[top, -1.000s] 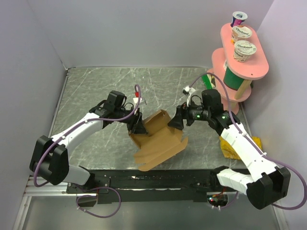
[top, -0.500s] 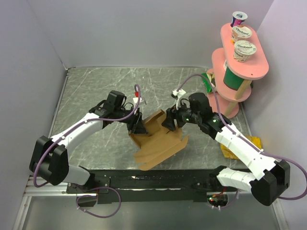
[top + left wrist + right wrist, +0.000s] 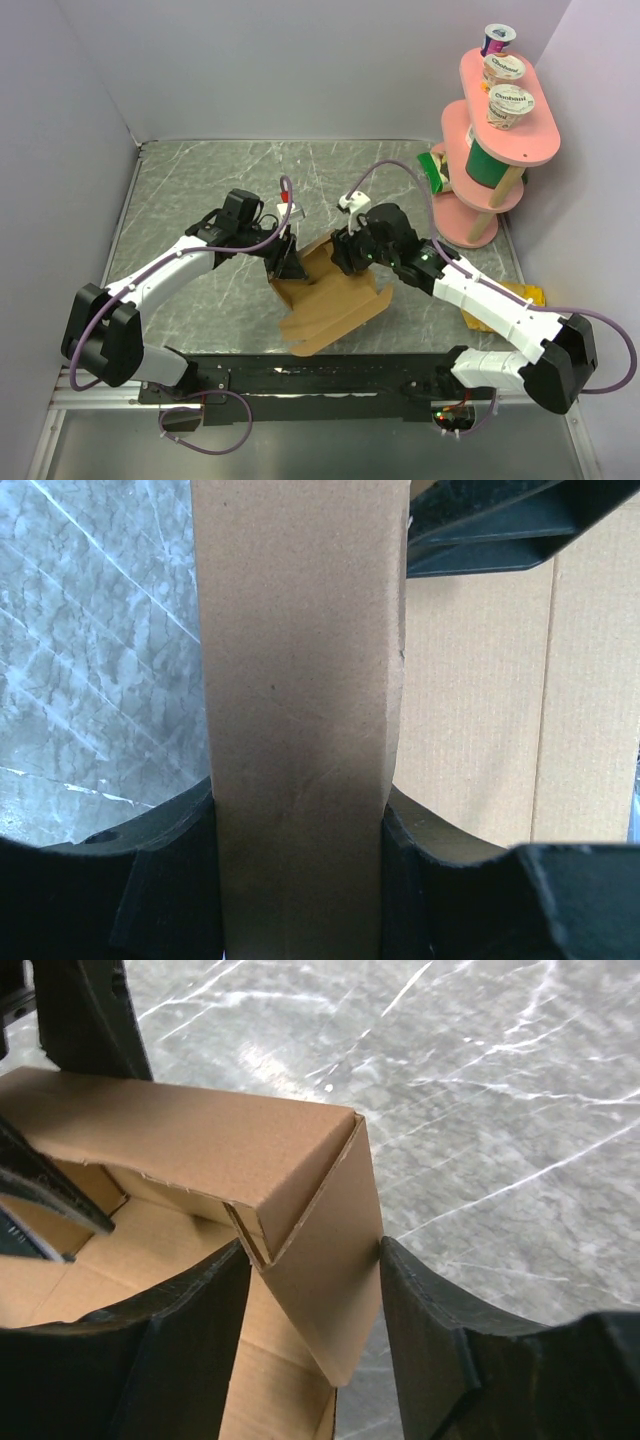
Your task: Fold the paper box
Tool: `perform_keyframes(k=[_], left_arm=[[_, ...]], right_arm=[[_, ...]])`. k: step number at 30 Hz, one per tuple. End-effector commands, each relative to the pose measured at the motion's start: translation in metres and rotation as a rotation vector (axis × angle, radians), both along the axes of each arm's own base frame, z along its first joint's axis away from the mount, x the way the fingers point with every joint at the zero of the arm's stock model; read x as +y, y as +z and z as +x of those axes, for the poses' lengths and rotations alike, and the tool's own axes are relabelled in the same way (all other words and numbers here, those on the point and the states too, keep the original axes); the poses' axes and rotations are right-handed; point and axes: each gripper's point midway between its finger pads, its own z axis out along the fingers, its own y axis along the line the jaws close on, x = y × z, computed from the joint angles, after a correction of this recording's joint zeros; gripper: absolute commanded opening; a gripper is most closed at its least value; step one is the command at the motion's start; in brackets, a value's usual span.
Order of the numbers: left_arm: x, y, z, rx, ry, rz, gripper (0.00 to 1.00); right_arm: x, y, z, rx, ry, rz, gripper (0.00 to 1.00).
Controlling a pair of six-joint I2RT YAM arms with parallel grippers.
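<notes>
**Box held at one wall over a marbled top**

The paper box (image 3: 335, 300) is found half raised between the two sets of jaws, its lid panel spread flat toward the arm bases. One upright wall is clenched by the left gripper (image 3: 288, 262): in the left wrist view the brown strip fills the whole gap, pressed against both fingers (image 3: 170, 880). A folded corner is between the fingers of the right gripper (image 3: 340, 252), which is still closing on it. The open tray of the box lies between the two grippers.

Beneath and beyond both jaws a grey, white-veined table (image 3: 200, 190) is seen, closed in by plain pale walls (image 3: 300, 70). Well beyond the right jaws, in the far corner, a pink three-tier stand (image 3: 478, 228) is set, with yogurt cups (image 3: 510, 105) on its upper shelf. Behind the right jaws, beside that arm, a yellow item (image 3: 530, 295) lies on the table.
</notes>
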Motion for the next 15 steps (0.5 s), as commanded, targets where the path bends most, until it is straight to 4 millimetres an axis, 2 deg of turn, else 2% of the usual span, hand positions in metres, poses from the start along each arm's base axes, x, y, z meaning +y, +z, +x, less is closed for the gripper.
perform_keyframes(k=[1, 8, 12, 15], left_arm=[[-0.004, 0.018, -0.003, -0.040, -0.027, -0.059, 0.50], [-0.004, 0.014, 0.002, -0.035, 0.000, -0.042, 0.52], [-0.004, 0.011, 0.006, -0.031, 0.018, -0.031, 0.52], [-0.004, 0.008, 0.009, -0.029, 0.039, -0.019, 0.52]], right_arm=[[0.000, 0.016, 0.021, -0.084, -0.123, -0.003, 0.59], [-0.013, 0.008, 0.027, -0.126, -0.251, -0.087, 0.55], [-0.028, 0.010, 0.032, -0.163, -0.336, -0.116, 0.47], [-0.031, 0.005, 0.034, -0.162, -0.357, -0.142, 0.39]])
